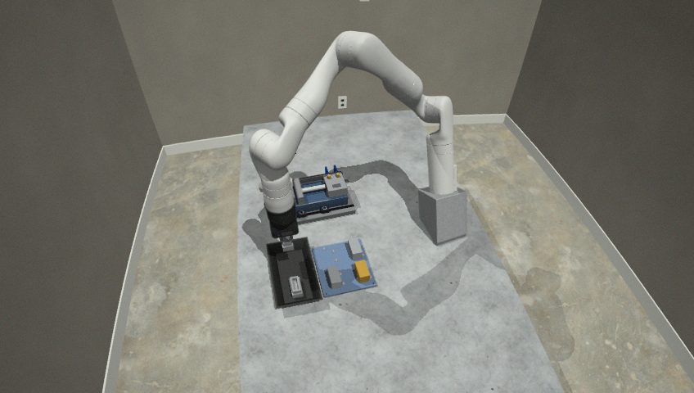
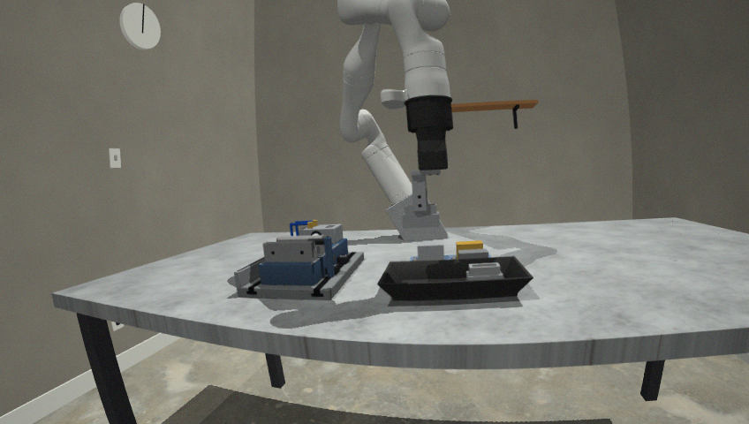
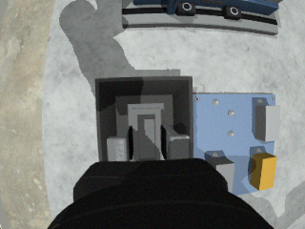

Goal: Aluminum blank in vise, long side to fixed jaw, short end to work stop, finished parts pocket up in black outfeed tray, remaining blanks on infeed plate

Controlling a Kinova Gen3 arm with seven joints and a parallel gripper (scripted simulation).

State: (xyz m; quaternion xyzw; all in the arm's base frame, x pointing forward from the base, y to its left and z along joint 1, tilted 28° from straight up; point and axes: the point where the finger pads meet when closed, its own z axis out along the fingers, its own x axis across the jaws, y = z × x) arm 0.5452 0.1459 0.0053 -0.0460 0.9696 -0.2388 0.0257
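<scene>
My gripper [image 1: 287, 241] is shut on a gray finished part [image 3: 149, 129] with a pocket. It holds the part well above the far end of the black outfeed tray. In the exterior view the gripper [image 2: 420, 201] hangs high over the tray [image 2: 454, 276]. A second finished part [image 1: 295, 286] lies pocket up at the tray's near end. The blue infeed plate [image 1: 343, 268] carries two gray blanks [image 1: 334, 276] [image 1: 356, 249] and a yellow brass blank [image 1: 362, 270]. The vise [image 1: 323, 191] stands behind the tray; I cannot tell what lies between its jaws.
The robot's gray pedestal [image 1: 442, 214] stands to the right of the vise. The tray has raised sloping walls. The plate's short pins [image 3: 232, 114] stick up between the blanks. A wooden wall shelf [image 2: 494, 106] is far behind.
</scene>
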